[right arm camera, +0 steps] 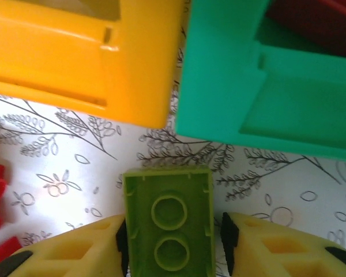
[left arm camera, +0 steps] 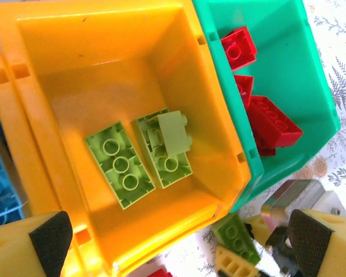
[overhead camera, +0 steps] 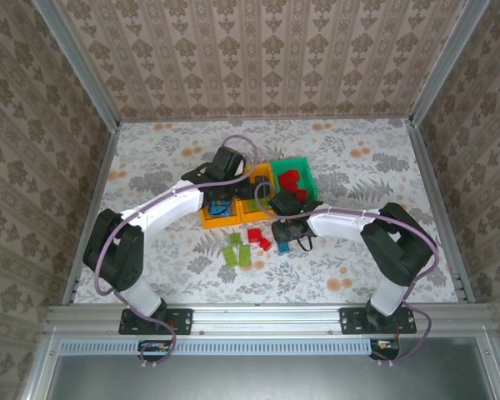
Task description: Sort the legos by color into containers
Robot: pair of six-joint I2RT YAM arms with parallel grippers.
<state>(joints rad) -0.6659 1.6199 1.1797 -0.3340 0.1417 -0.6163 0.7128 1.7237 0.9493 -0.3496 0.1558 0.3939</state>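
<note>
At the bins' near edge, R gripper brackets a lime brick, underside up: one pad touching, sliver of gap at the other, can't tell if clamped. Step looks like the lime pick. Next: firm pinch, lift over rim, drop in orange bin w/ other limes. L gripper spread wide, empty, above that bin. Reds lie in green bin.

The orange bin and green bin are glossy moulded plastic. The lime brick is smooth, softly shiny plastic; the right fingers look matt yellow plastic. The table wears a matt floral print.
</note>
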